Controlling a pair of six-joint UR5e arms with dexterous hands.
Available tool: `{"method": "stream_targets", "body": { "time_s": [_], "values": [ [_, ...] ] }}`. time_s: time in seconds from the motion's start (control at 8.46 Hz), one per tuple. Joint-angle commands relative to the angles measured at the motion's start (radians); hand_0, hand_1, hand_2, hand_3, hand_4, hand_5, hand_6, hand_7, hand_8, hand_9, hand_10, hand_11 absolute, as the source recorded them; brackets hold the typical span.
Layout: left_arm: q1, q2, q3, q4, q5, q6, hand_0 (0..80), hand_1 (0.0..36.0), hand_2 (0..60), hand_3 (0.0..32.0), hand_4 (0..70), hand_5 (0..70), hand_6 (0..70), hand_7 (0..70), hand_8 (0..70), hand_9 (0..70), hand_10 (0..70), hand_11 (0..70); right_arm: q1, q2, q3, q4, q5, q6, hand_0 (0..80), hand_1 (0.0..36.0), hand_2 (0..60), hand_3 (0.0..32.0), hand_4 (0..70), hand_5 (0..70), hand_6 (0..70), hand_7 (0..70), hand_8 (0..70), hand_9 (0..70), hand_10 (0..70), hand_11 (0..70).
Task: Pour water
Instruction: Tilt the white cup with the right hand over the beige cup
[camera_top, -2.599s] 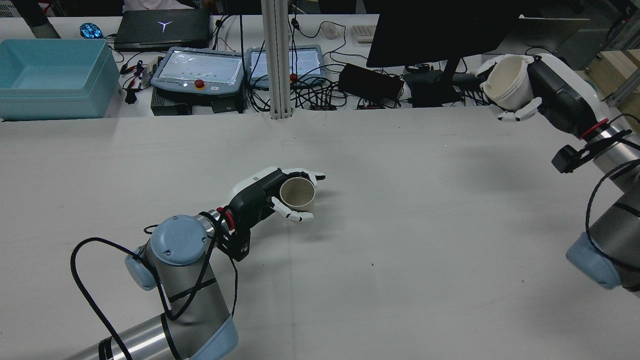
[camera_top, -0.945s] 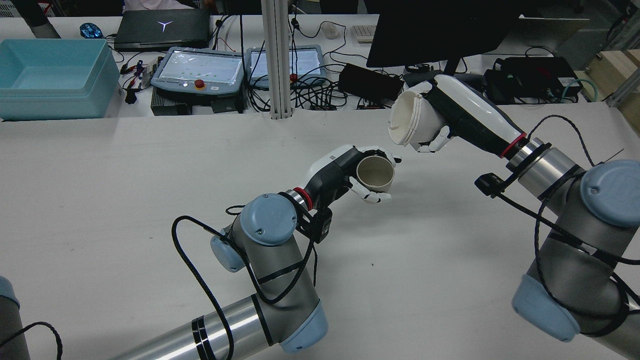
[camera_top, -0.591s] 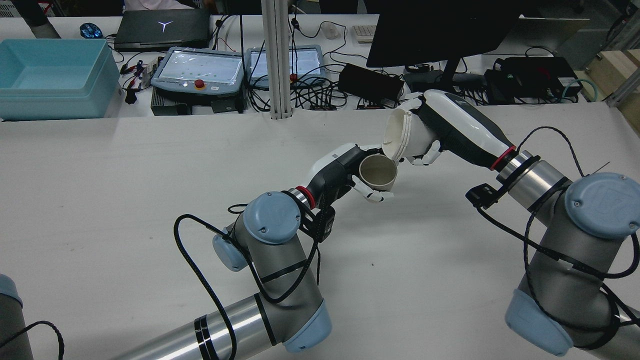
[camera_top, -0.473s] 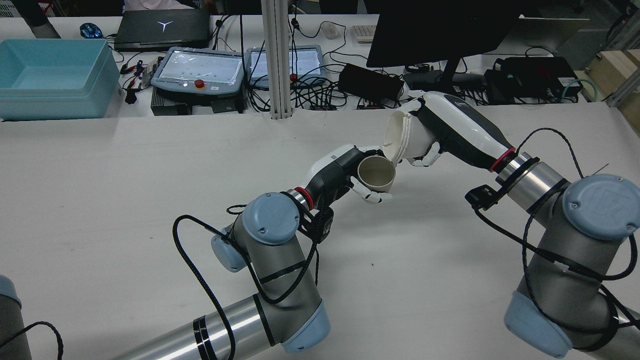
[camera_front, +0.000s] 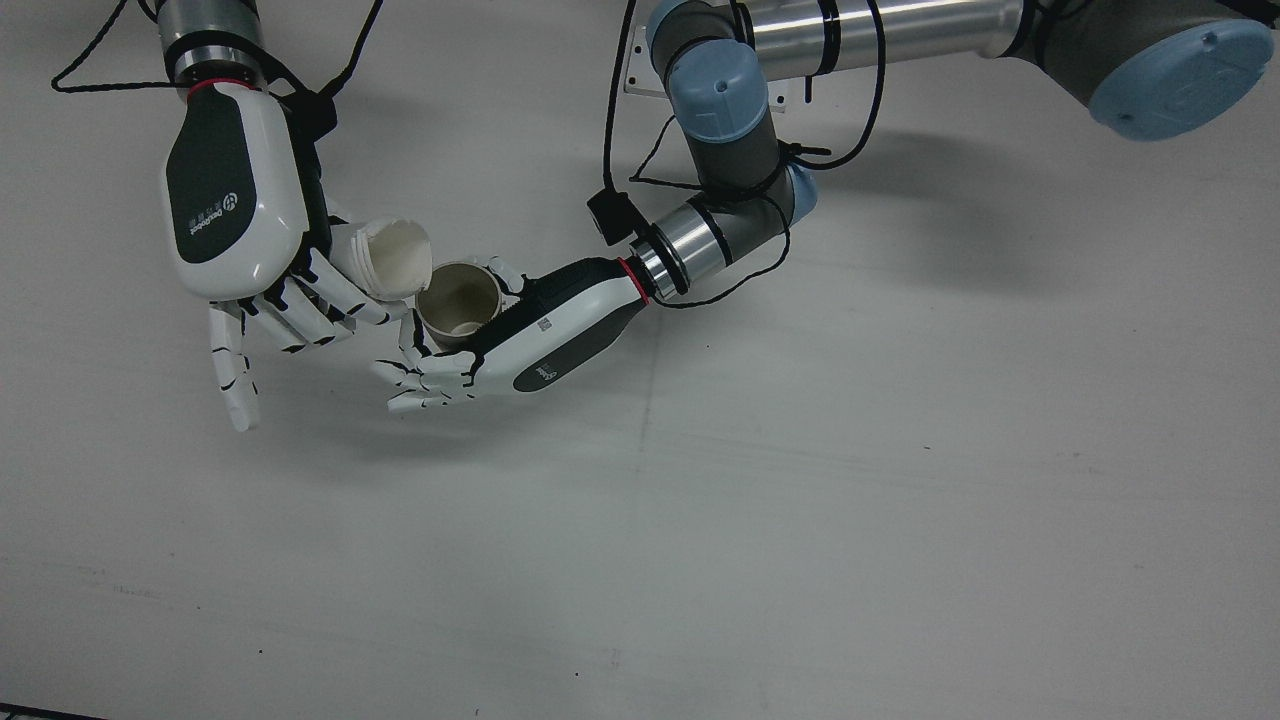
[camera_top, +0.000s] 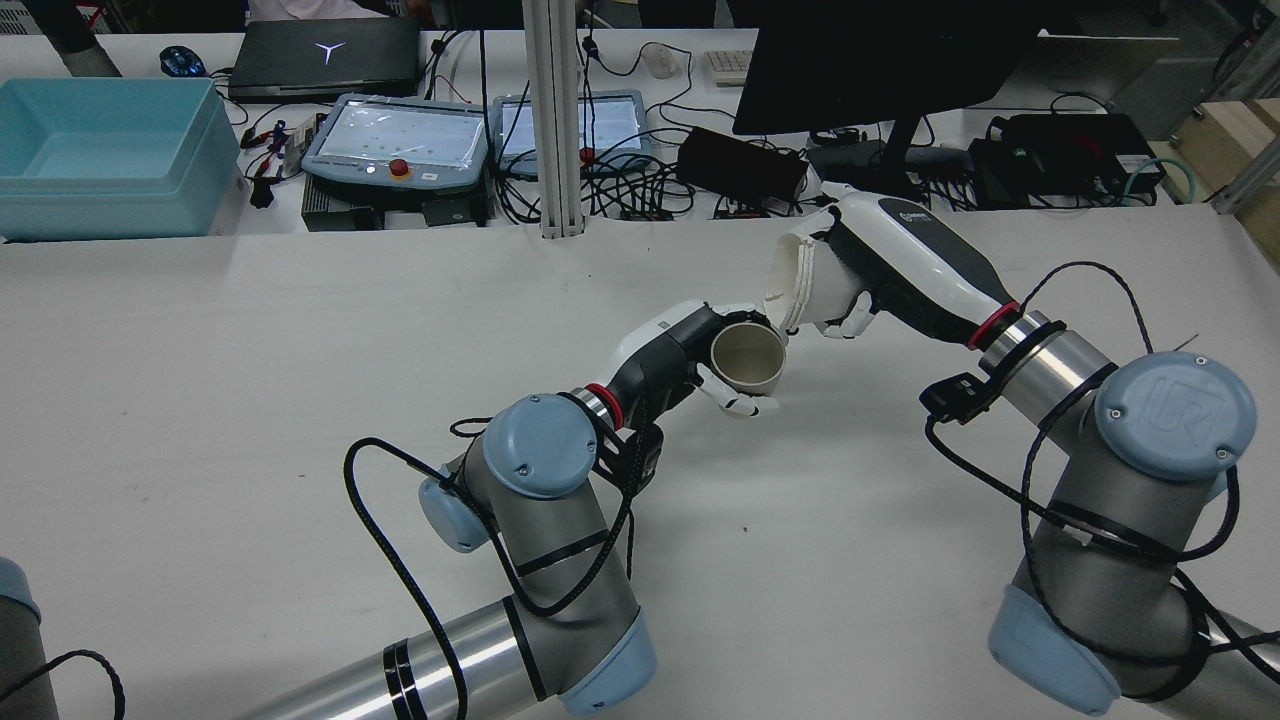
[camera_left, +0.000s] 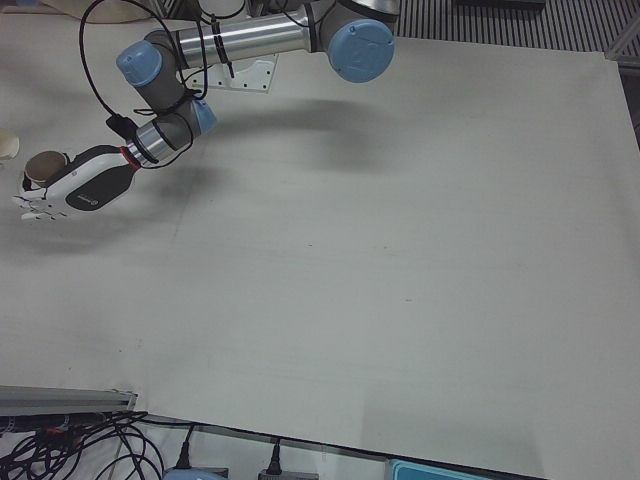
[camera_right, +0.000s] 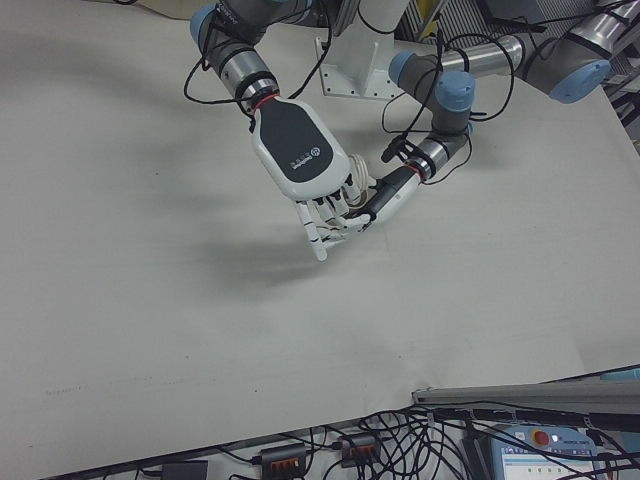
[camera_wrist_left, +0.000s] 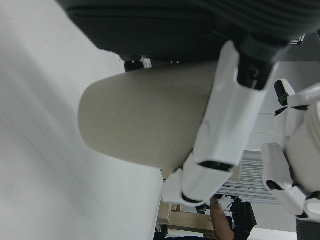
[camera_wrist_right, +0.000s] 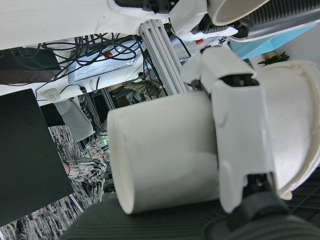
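A bare white table (camera_top: 200, 380) fills the station, with a cluttered desk behind it. Near the table's middle, a beige cup (camera_top: 747, 358) is held upright and a little tilted in the left hand (camera_top: 680, 350), its mouth open to the camera above. The fingers (camera_top: 738, 405) are wrapped round the cup's wall, thumb on the near side, as is seen close up in the left hand view, where the cup (camera_wrist_left: 145, 120) is crossed by a white finger (camera_wrist_left: 225, 130).

Right beside it, a white cup (camera_top: 805, 292) is gripped in the right hand (camera_top: 880, 270) and tipped well over on its side, its rim turned toward the beige cup and set just above that cup's lip. Whether the two rims touch cannot be told. From the front view the white cup (camera_front: 392, 258) is seen leaning against the beige cup (camera_front: 458, 300), and a pale patch is visible at the beige cup's bottom; no stream of water can be made out. The right hand (camera_front: 245, 220) has some fingers curled on the cup, while others (camera_front: 232, 370) are left stretched out and free.

On the desk a blue bin (camera_top: 105, 155), two pendants (camera_top: 400, 145), a laptop (camera_top: 320, 55) and a monitor (camera_top: 880, 60) are seen among cables.
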Motion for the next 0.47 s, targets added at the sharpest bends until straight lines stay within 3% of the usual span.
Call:
{"method": "stream_targets", "body": {
  "time_s": [0.0,0.35],
  "values": [
    [-0.001,0.007,0.001,0.0,0.001,0.0,80.0,36.0,60.0,0.0,35.7,70.0,25.3,19.2,13.9,8.8,8.4,16.4,-0.006,0.011,-0.042,-0.003,0.008,-0.007,80.0,36.0,60.0,0.0,52.9,28.0,70.0,70.0,50.4,65.4,5.3,12.0],
    [-0.003,0.007,-0.008,0.001,0.002,-0.001,80.0,36.0,60.0,0.0,36.1,70.0,25.4,19.1,13.9,8.8,8.3,16.3,-0.006,0.013,-0.039,0.0,0.012,-0.001,80.0,36.0,60.0,0.0,46.0,28.2,70.0,70.0,51.2,65.5,7.7,15.6]
  ]
}}
